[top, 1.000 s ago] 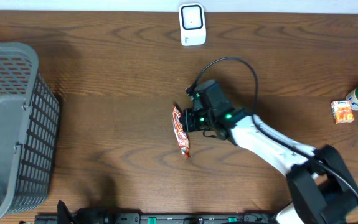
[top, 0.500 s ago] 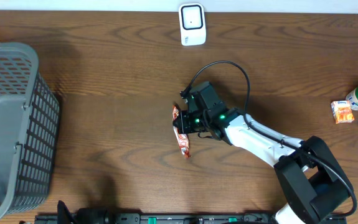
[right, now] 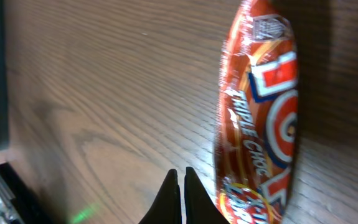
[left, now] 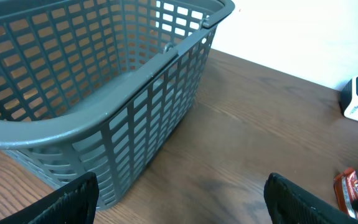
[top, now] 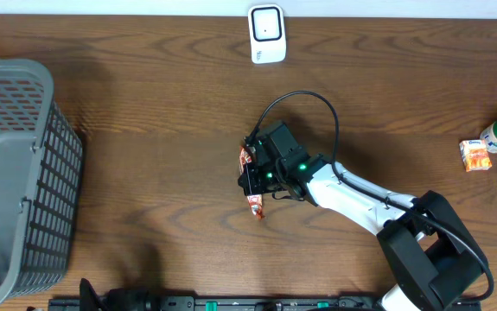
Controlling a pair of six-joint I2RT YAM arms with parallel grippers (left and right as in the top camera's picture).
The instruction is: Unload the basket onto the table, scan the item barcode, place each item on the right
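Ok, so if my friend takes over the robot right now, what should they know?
Left gripper: open, empty, by the grey basket.
Right gripper: shut, empty, tips beside the chocolate snack bar.
Snack bar: lying on the table, apart from the white scanner at the far edge.
Done: right arm has reached the bar.
Left: open, grasp the bar, show its barcode to the scanner.

The right arm [top: 360, 194] wears white shells between black joints; green lights [top: 301, 167] glow at its wrist, a black cable [top: 304, 94] loops toward twelve o'clock, and the right gripper [right: 180, 179] is black.
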